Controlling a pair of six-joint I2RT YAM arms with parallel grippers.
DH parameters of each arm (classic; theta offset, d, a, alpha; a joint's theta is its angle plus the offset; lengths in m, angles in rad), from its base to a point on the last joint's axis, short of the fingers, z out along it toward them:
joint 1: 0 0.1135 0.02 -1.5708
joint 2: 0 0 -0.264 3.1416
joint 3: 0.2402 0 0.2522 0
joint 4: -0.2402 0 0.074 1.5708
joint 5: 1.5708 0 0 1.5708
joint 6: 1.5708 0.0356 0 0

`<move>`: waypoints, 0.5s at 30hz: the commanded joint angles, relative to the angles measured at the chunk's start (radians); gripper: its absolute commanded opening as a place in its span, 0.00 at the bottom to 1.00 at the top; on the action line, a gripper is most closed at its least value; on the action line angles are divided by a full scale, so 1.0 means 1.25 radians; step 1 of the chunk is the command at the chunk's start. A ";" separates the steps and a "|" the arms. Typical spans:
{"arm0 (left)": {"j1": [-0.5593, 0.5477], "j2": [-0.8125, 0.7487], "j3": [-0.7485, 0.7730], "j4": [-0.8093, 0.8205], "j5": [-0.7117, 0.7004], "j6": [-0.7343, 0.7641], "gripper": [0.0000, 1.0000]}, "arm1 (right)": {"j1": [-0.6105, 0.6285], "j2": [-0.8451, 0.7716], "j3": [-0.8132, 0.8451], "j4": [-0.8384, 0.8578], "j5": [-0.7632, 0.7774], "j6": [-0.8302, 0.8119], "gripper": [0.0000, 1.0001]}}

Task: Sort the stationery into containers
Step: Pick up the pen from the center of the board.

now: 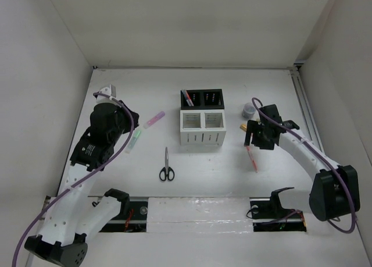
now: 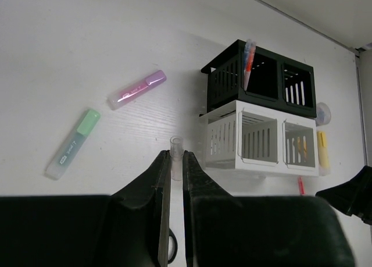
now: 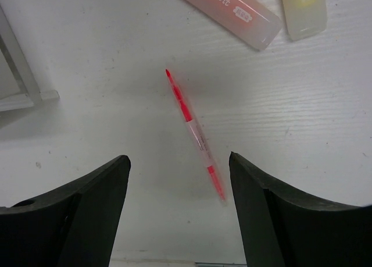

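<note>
Orange highlighter and yellow highlighter — both cut off by the top edge.

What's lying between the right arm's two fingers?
A thin red pen, lying on the table, apart from both open fingers; the right wrist view shows it.

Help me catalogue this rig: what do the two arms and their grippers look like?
The left arm and right arm have white links joined by bulky black joint housings. A purple cable loops along each. The left gripper and right gripper each have two smooth black fingers tapering toward the tips.
</note>
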 commanded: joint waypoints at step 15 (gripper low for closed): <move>0.029 0.020 0.018 0.035 0.083 0.028 0.00 | 0.031 0.082 -0.078 0.060 -0.007 0.098 0.68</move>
